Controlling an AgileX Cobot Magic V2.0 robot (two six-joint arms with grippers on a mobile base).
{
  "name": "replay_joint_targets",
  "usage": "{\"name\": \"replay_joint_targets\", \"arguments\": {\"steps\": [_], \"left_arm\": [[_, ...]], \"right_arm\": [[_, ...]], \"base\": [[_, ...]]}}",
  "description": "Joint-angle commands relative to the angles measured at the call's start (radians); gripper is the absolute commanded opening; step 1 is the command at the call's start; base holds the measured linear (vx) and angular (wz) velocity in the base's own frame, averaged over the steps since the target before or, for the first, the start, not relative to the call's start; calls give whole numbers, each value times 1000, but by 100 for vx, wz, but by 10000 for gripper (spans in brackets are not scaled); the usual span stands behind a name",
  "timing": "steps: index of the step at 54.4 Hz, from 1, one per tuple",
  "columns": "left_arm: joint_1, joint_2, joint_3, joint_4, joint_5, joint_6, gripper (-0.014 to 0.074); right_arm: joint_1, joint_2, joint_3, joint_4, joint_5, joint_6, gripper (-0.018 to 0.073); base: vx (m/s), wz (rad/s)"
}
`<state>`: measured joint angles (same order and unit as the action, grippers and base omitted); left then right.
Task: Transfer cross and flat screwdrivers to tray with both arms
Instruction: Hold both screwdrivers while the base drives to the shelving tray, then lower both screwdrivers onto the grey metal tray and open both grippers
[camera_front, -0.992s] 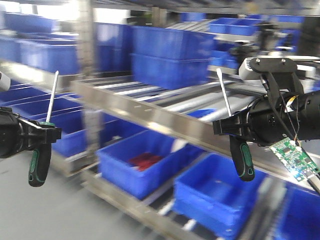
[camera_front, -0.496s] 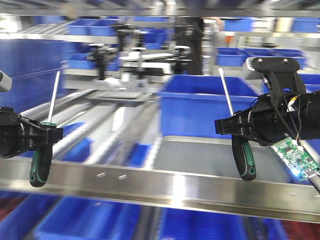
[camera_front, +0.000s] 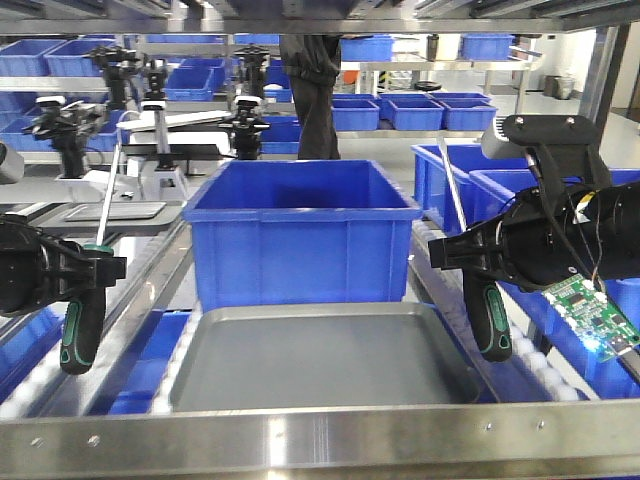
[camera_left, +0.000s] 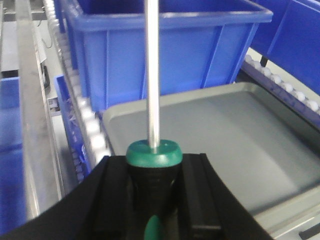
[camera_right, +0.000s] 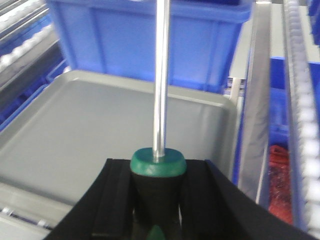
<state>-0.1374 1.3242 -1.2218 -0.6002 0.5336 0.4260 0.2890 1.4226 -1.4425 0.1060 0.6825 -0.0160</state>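
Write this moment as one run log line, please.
left gripper: shut on left screwdriver, shaft up | right gripper: shut on right screwdriver, shaft up | tray: holds no screwdriver yet | step: not placed

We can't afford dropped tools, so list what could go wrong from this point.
1. The left gripper and right gripper hold the left screwdriver and right screwdriver seemingly beside the tray, not over it; releasing now could miss it.
2. Both shafts stand upright; tipping them forward could strike the blue bin right behind the tray.
3. Both grippers closing on one tray might collide.
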Motion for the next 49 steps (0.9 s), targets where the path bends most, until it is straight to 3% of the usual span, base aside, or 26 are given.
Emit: {"name": "replay_joint_targets", "arguments": {"steps": [1,49], "left_arm": [[-3,-34,-32,-34,-70,-1,0],[-3,-34,-32,-34,-69,-1,0]], "right_arm": [[-3,-32,-34,6,-81,-6,-8],[-3,-32,-34,6,-85,-6,-8]], "base": [[20,-13],[14,-1]]}}
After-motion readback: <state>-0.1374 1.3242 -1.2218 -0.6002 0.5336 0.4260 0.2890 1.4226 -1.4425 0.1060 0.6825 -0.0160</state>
